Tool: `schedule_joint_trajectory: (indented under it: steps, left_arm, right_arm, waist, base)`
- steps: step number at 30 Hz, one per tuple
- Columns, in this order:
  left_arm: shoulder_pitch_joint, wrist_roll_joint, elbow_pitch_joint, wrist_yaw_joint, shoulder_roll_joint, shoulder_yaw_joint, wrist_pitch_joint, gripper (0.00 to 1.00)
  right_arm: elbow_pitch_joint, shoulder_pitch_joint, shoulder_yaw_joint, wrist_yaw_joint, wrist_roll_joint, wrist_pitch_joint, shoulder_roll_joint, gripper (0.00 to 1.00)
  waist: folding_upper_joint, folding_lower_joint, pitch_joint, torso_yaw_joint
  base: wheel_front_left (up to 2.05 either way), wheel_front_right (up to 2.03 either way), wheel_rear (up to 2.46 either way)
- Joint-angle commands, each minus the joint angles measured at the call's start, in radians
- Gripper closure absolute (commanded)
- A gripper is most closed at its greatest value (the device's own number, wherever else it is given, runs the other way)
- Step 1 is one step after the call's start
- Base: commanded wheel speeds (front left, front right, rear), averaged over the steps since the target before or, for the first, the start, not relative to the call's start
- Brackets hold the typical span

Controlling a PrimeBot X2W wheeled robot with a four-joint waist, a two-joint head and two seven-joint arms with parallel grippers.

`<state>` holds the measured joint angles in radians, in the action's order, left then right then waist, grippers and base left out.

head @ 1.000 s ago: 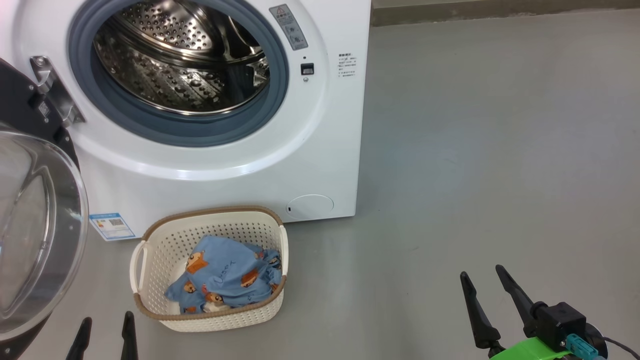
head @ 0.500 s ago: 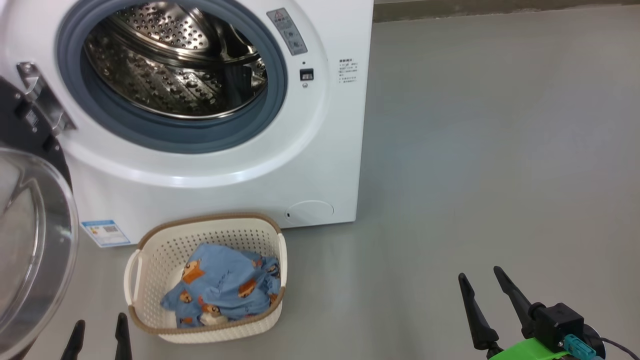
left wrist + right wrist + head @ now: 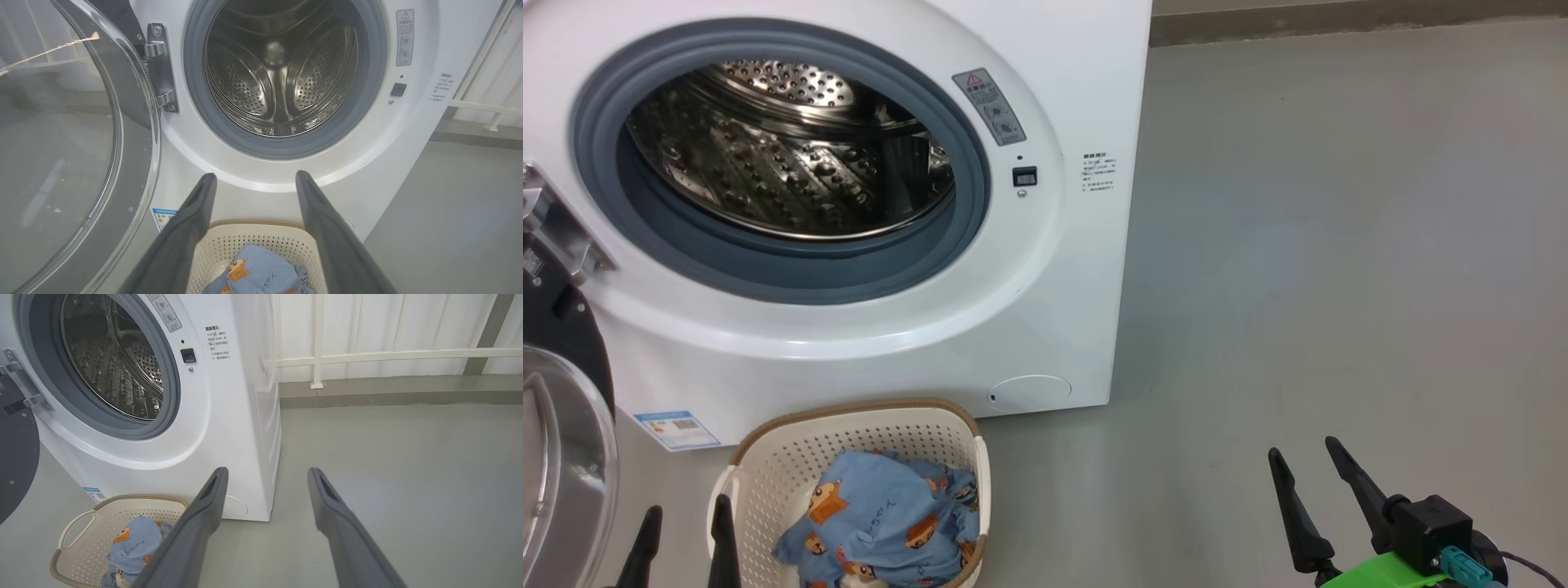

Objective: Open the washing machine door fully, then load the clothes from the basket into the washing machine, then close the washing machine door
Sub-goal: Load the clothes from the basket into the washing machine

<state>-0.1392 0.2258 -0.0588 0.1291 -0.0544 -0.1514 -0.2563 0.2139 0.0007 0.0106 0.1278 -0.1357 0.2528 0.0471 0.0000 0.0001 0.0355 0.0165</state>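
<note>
Clothes (image 3: 874, 531), light blue with orange-brown cartoon animals, lie bunched in the basket (image 3: 768, 474). It is a cream perforated basket with a brown woven-look rim, and it stands on the grey floor (image 3: 1339, 286) just in front of the washing machine (image 3: 1045, 310), below the round opening. Whether the basket touches the machine's front cannot be told.

Above it, the perforated steel drum (image 3: 784, 163) shows through the grey rubber ring (image 3: 792, 286), and nothing lies inside that can be seen. The washing machine door (image 3: 560, 457) stands swung out to the robot's left, its clear glass bowl at the left edge of the head view with the black rim above it. A metal hinge (image 3: 556, 237) joins it to the white front. A blue label sticker (image 3: 676, 429) sits low on the machine beside the door, a small round flap (image 3: 1029, 392) low at the right corner, and a grey warning sticker (image 3: 995, 106) to the upper right of the opening.

The left pincer (image 3: 686, 506) rises at the lower left of the head view, between the door and the basket's left handle. Its fingers are spread wide and hold nothing; in its wrist view the basket and clothes show between them. The right pincer (image 3: 1303, 447) hangs over bare floor at the lower right, well apart from basket and machine, likewise wide and empty. A white railing (image 3: 367, 357) runs behind the machine in the right wrist view.
</note>
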Motion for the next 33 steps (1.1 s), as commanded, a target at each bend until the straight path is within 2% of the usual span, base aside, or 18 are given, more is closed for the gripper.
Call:
schedule_joint_trajectory:
  steps: [1, 33]
  left_arm:
    - [0.038, 0.001, 0.026, 0.002, -0.014, -0.035, -0.006, 0.00]
    - [0.046, 0.036, -0.011, 0.002, -0.033, 0.009, -0.006, 0.00]
  right_arm:
    - [-0.017, -0.030, 0.026, 0.003, -0.016, 0.009, 0.003, 0.00]
    - [-0.009, -0.037, 0.032, 0.003, -0.027, 0.009, 0.003, 0.00]
  waist:
    - [0.0000, -0.0001, 0.004, 0.002]
    - [0.0000, -0.0001, 0.040, 0.003]
  base:
    - [0.35, -0.35, 0.00]
    - [0.01, -0.01, 0.00]
